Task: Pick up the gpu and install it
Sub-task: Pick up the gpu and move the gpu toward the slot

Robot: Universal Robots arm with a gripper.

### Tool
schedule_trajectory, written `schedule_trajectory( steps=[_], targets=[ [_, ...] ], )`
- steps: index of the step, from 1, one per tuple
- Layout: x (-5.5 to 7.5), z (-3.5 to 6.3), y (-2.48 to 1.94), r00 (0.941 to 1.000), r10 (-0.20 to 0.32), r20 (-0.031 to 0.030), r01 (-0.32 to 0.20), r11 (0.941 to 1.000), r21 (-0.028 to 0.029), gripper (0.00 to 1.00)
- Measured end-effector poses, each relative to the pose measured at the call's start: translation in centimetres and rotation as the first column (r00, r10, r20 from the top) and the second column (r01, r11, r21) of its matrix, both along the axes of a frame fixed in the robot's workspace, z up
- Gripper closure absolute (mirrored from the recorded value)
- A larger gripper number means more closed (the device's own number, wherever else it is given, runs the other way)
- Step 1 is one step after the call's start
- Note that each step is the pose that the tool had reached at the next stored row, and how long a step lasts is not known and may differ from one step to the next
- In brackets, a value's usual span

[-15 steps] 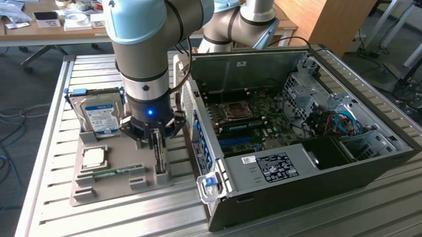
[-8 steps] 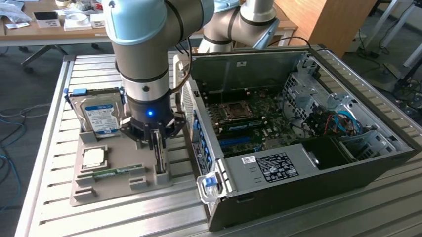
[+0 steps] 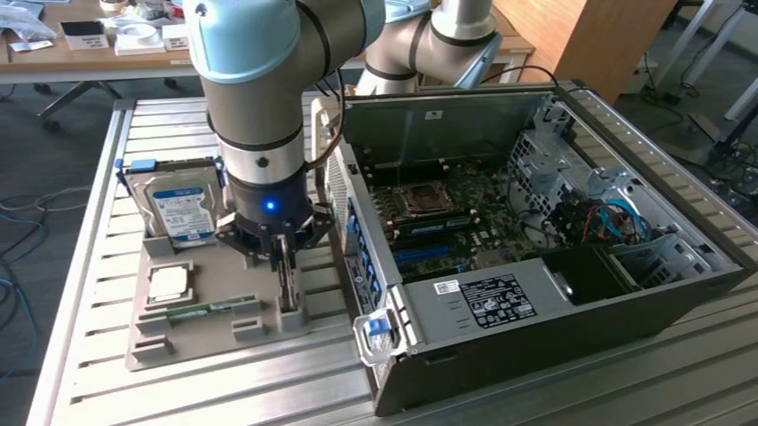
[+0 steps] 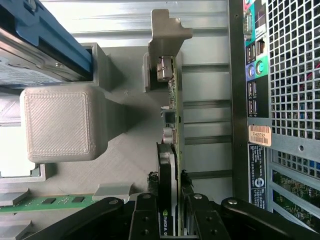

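Grey printed tray sits on slatted metal surface, toward exterior view's left. The gpu stands on edge in a slot on the tray's side nearest the pc case, not installed. Arm comes straight down over it, and the pincer is lowered onto the card's top edge. In wrist view the pincer straddles the gpu, w/ the card edge-on and running away from the cam. The pincer is clamped on the card.

Also on the tray: hard drive w/ blue-white label propped upright at the far end, cpu chip lying flat in the middle, green memory stick just below it.

Pc case lies on its side just beside the tray, lid off, motherboard exposed. Its rear port panel runs alongside the card, apart from it.
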State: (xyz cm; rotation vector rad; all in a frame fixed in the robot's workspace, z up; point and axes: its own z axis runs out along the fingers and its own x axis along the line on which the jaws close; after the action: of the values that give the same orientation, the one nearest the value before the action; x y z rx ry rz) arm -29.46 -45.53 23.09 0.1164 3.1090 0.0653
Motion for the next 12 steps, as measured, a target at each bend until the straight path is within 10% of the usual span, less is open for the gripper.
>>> schedule_trajectory(
  steps=[12],
  targets=[
    [0.0, 0.0, 0.0, 1.0, 0.0, 0.0, 0.0, 1.0, 0.0, 0.73]
  ],
)
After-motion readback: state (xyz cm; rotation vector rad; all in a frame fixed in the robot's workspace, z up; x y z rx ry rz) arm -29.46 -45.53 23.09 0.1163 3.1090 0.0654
